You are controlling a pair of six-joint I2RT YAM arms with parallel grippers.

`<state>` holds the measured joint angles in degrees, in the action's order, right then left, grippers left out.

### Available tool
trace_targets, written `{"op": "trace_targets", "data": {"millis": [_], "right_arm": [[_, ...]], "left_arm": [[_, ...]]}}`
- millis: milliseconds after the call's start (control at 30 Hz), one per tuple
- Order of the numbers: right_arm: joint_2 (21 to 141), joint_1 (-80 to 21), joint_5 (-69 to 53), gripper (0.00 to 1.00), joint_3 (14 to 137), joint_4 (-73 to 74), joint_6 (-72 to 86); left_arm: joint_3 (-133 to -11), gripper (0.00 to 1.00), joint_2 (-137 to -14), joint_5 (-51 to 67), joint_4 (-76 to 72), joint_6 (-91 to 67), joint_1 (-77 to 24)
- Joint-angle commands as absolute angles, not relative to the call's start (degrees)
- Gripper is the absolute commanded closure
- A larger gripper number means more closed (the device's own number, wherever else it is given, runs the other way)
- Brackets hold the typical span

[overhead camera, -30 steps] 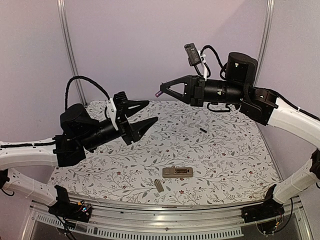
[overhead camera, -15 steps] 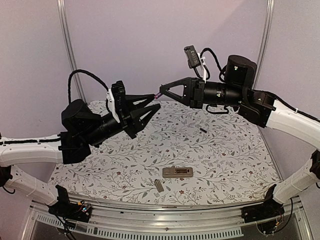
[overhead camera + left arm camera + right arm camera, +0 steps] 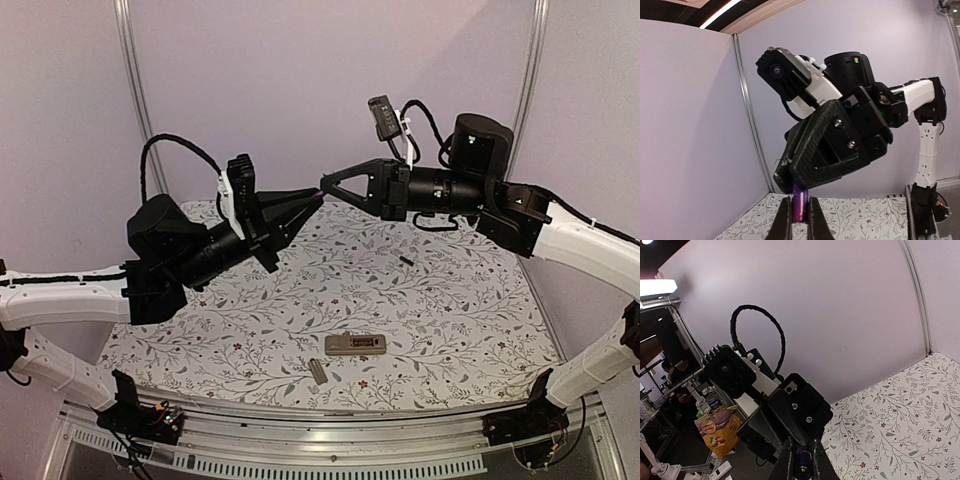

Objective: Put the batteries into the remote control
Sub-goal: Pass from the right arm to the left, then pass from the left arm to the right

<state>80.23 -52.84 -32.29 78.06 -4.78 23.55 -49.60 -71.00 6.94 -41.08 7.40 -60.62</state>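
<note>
High above the table my two grippers meet tip to tip. A slim purple battery [image 3: 799, 202] lies roughly level between the left gripper's [image 3: 800, 222] fingers, which are shut on its left end. My right gripper [image 3: 790, 182] clamps its right end from the side. In the right wrist view the same battery [image 3: 803, 463] sits between the right gripper's [image 3: 802, 460] shut fingers. From the top view only a sliver of the battery shows where the left gripper [image 3: 317, 198] and right gripper [image 3: 326, 184] touch. A second dark battery [image 3: 406, 260] lies on the cloth at the right. The remote control [image 3: 355, 345] lies back up near the front edge.
A small tan-grey cover strip [image 3: 318, 371] lies just left of and in front of the remote. The flowered cloth [image 3: 460, 320] ends at a metal rail [image 3: 330, 425] in front. Purple walls with metal posts [image 3: 137, 100] close the back and sides.
My left gripper rose and moved right to the right gripper's tips, and its fingers closed on the purple battery. The right gripper stayed in place, still shut on it.
</note>
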Motion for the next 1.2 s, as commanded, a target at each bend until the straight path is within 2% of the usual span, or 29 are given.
{"op": "trace_targets", "data": {"millis": [0,33,67,133,267,333,533,700,900,1167], "right_arm": [[78.75,-52.65,-32.81,1.00,77.18,-4.98,23.06],[78.72,-52.65,-32.93,1.00,77.25,-4.57,22.94],[78.70,-52.65,-32.94,0.93,77.42,-3.75,22.60],[78.05,-52.58,-31.85,0.69,78.48,0.61,20.16],[73.16,-52.44,-22.18,0.50,79.86,12.64,7.67],[69.90,-52.39,-17.15,0.44,78.79,16.62,-3.20],[66.14,-53.03,-13.83,0.46,76.44,27.14,-30.75],[68.97,-56.15,-11.58,0.44,75.95,27.18,-50.71],[75.41,-61.10,-1.59,0.45,75.74,24.49,-62.90],[78.63,-61.44,-0.27,0.57,73.91,20.15,-66.21]], "left_arm": [[-51.28,1.00,-71.30,7.24,-39.94,6.92,-61.36],[-51.32,1.00,-71.14,7.09,-39.58,6.85,-61.35],[-51.37,1.00,-70.97,6.82,-38.93,6.81,-61.38],[-51.97,1.00,-70.49,5.36,-35.64,6.14,-61.36],[-55.50,1.00,-69.92,0.66,-20.29,4.30,-61.17],[-57.05,1.00,-70.09,0.15,-12.88,2.35,-61.05],[-61.57,1.00,-72.15,4.46,2.22,-4.90,-58.90],[-65.36,1.00,-74.88,9.16,8.23,-8.48,-57.04],[-66.27,1.00,-76.17,11.92,9.71,-10.11,-56.71],[-65.92,1.00,-76.59,14.10,9.12,-11.17,-56.13]]}}
